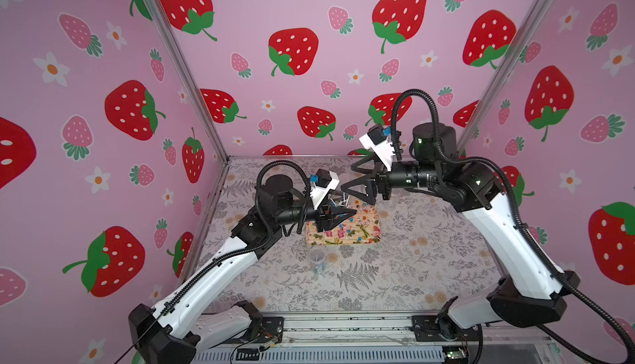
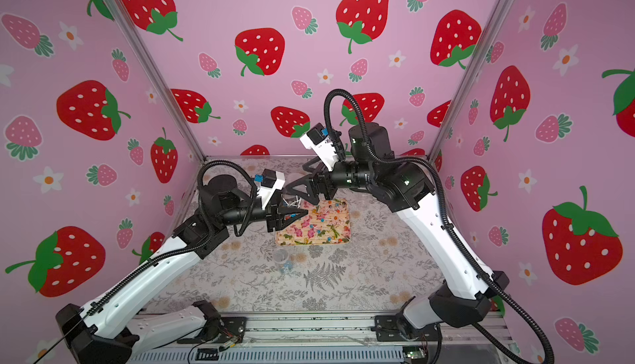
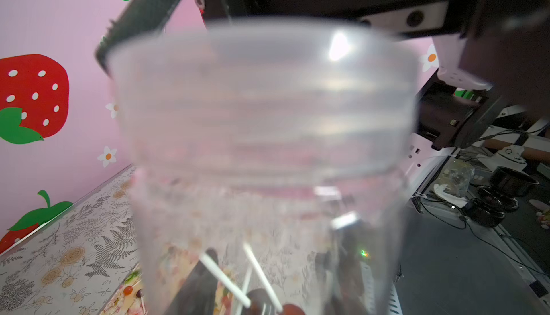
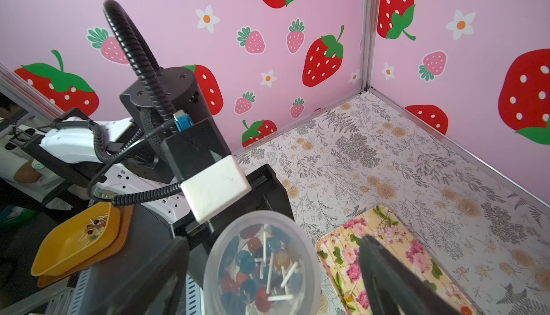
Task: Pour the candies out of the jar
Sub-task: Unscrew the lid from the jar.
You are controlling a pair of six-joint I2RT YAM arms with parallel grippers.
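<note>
My left gripper (image 1: 343, 214) (image 2: 295, 216) is shut on a clear plastic jar (image 1: 338, 201) (image 2: 292, 202), holding it above the middle of the far edge of a floral tray (image 1: 372, 238). The jar (image 3: 268, 150) fills the left wrist view, with a wide ribbed translucent cap at its far end. Inside lie the candies (image 4: 262, 272) (image 3: 259, 297), tiny lollipops with white sticks and blue, red and dark heads. My right gripper (image 1: 346, 179) (image 4: 268, 283) is open, with one finger on each side of the capped end and a gap on both sides. Several loose candies (image 1: 354, 231) lie on the tray.
A small clear cup (image 1: 316, 259) (image 2: 282, 259) with something blue inside stands on the fern-patterned table in front of the tray. Pink strawberry walls close the cell on three sides. A yellow dish (image 4: 77, 239) sits outside the cell behind the left arm.
</note>
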